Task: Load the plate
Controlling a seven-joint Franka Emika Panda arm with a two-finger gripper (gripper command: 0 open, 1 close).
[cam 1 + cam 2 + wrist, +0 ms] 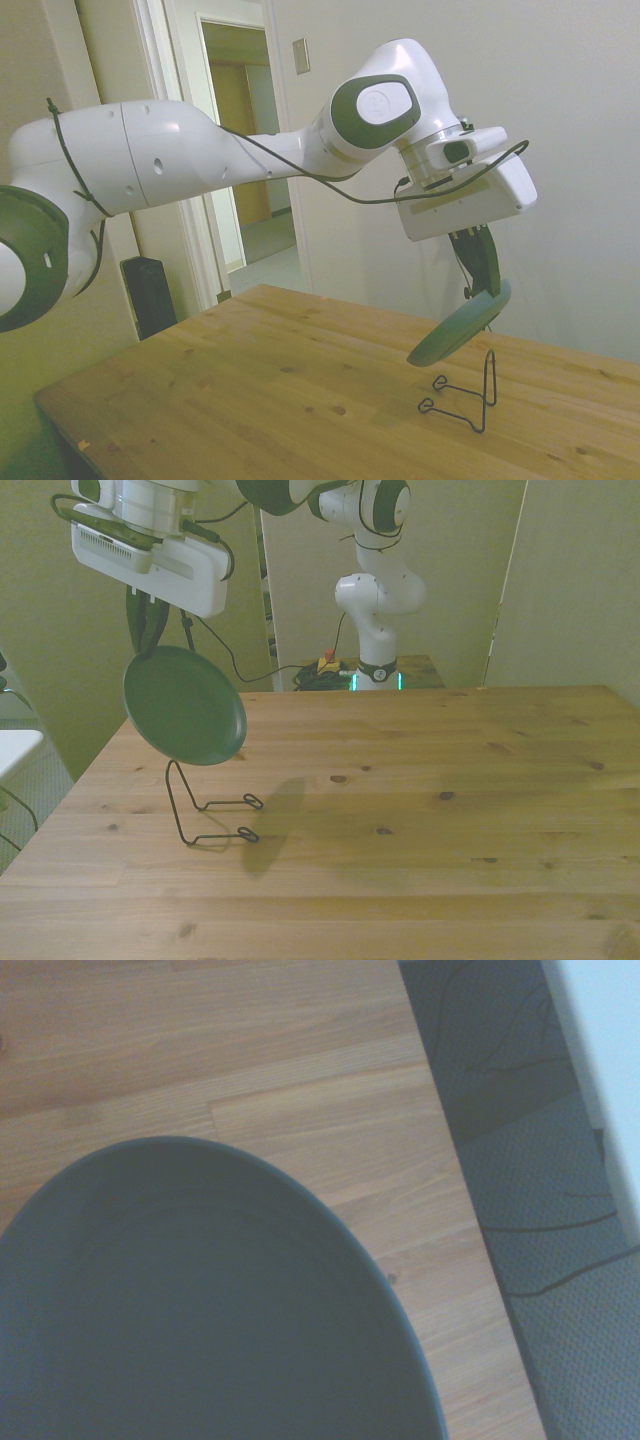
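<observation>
The end effector [148, 640] is clamped on the upper rim of the plate [185, 705], which hangs tilted just below the fingers, clear of the table [420, 780]. Directly beneath the plate, lower than the end effector, stands the wire rack [205, 810] on the table, its upright close under the plate's lower edge.

you see a matt, smooth sage-green round plate [185, 705], a thin black wire rack [205, 815], and a knotty, satin-finished pale wooden worktop [420, 810].
</observation>
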